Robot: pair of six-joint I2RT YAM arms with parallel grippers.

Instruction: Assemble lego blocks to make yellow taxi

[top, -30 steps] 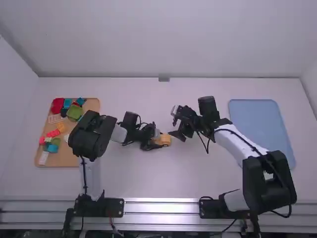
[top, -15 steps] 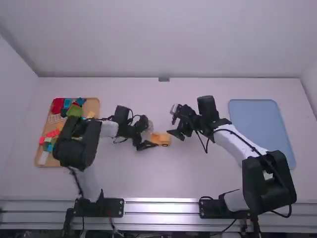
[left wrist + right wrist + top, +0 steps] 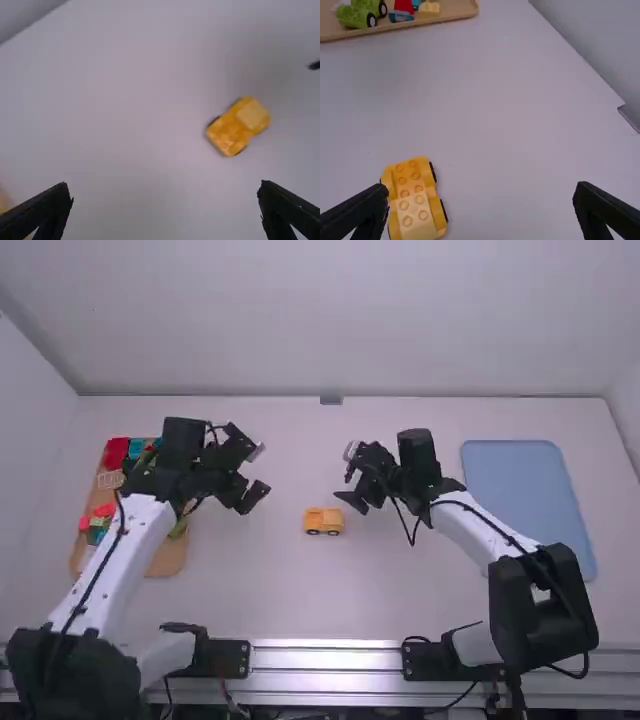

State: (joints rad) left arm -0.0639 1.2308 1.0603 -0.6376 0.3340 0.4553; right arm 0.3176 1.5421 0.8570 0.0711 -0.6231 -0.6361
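A yellow toy car (image 3: 323, 521), a wheeled base with a lighter block on one end, stands on the table between the two arms. My left gripper (image 3: 257, 473) is open, up and to the left of the car in the high view. On the other side, my right gripper (image 3: 350, 477) is open above the table, a little beyond the car. In the left wrist view the car (image 3: 235, 127) lies beyond the parted fingers of my left gripper (image 3: 165, 192). The right wrist view has the car (image 3: 412, 192) near one finger of my right gripper (image 3: 479, 192), untouched.
A wooden tray (image 3: 166, 560) of colored blocks and a green wheeled piece (image 3: 357, 15) is at the left, partly under my left arm. A blue tray (image 3: 528, 495) lies at the right. A small grey fixture (image 3: 331, 397) sits at the table's back edge.
My left gripper, earlier at the car, has moved off it up and to the left, leaving the car on the table. The right arm has barely moved.
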